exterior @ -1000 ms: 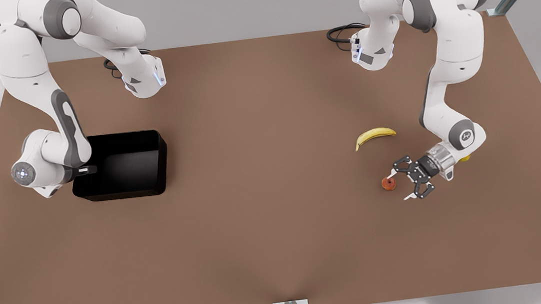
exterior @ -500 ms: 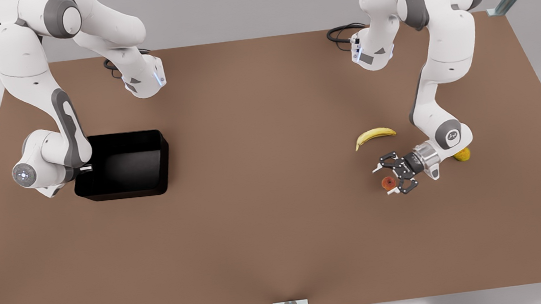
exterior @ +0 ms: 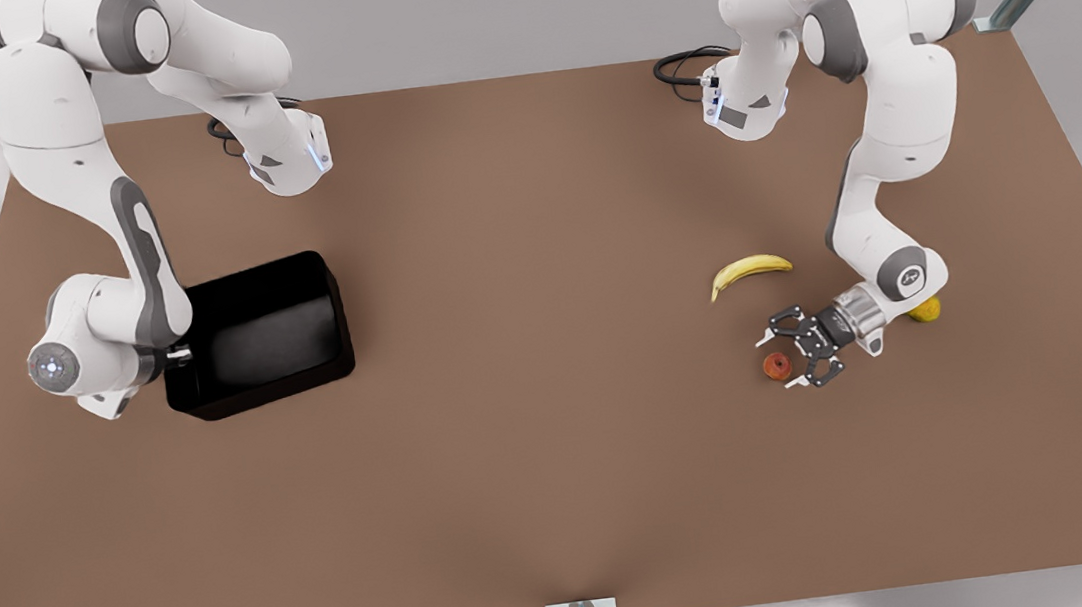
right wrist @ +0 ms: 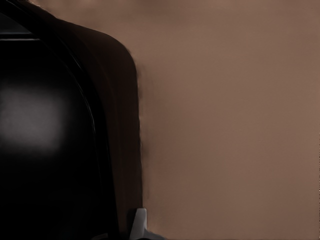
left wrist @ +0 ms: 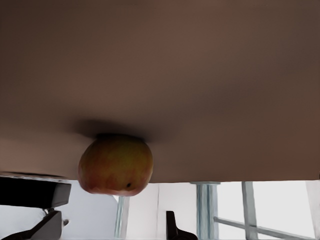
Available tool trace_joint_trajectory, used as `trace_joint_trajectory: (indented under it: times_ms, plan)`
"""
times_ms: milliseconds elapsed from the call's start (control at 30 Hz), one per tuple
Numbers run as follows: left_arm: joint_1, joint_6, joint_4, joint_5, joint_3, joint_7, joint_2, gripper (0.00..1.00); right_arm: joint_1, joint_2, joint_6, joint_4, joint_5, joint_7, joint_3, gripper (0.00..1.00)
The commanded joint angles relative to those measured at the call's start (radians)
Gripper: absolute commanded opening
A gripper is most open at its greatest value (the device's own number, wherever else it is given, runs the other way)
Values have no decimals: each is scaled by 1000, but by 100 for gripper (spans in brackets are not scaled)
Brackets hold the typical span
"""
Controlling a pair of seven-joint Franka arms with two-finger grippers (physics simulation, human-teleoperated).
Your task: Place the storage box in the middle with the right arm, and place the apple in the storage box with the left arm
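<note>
My left gripper [exterior: 796,354] stands spread with the apple [exterior: 776,366] between its fingertips, on the table [exterior: 554,423] at the front view's right near the banana [exterior: 748,270]; the forearm reaches down low and nearly level from a folded elbow. My right gripper [exterior: 177,356], at the left wall of the storage box [exterior: 268,332] on the front view's left, is hidden enough that I cannot tell its state. I judge both grasps under way: next I must close the fingers on the apple, and carry the skewed box to mid-table.
</note>
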Motion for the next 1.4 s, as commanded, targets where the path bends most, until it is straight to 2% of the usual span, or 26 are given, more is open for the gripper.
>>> trace_joint_trajectory:
  times_ms: [0, 33, 133, 200, 333, 400, 567, 667, 767, 800, 967, 1100, 1200, 1333, 1367]
  plan:
    - [0, -5, 0, -52, -1, 1, -1, 100, -3, 0, 0, 7, -1, 2, 10, 21]
    - [0, -5, 0, -68, -1, 9, -4, 100, 0, 2, 0, 25, 14, 4, 45, 21]
    - [0, 1, 2, -98, -1, 17, 14, 100, 106, 3, -1, 90, 73, 2, 73, 21]
    - [8, -4, 2, -107, -1, 38, 29, 100, 208, 66, -98, 242, 165, 2, 73, 21]
    - [14, 12, 6, -150, -33, 64, 46, 100, 348, 193, -124, 462, 171, 14, 133, 21]
    - [15, 12, 8, -164, -36, 64, 46, 100, 437, 313, -147, 631, 175, 54, 139, 21]
    - [26, -5, 9, -156, -31, 57, 48, 100, 448, 546, -90, 878, 175, 60, 233, 21]
    - [26, 1, 0, -128, -28, 49, 20, 100, 460, 651, -18, 981, 175, 122, 254, 21]
    - [25, 31, -2, -115, -28, 66, 17, 100, 466, 669, 11, 984, 175, 120, 254, 21]
    - [22, 67, 0, -111, -28, 67, 16, 100, 466, 669, 11, 983, 175, 122, 254, 100]
    - [17, 137, 9, -114, -62, 66, 26, 100, 465, 641, -12, 983, 175, 119, 256, 100]
    - [20, 148, 15, -144, -88, 54, 33, 100, 465, 598, -115, 984, 177, 120, 257, 100]
    - [26, 142, 15, -141, -85, 52, 31, 100, 465, 569, -257, 1041, 177, 117, 257, 100]
    - [26, 128, -2, -127, -61, 46, 2, 100, 465, 401, -486, 1045, 174, 122, 243, 100]
    - [26, 130, -12, -119, -61, 46, -10, 100, 463, 324, -576, 1044, 175, 122, 199, 100]
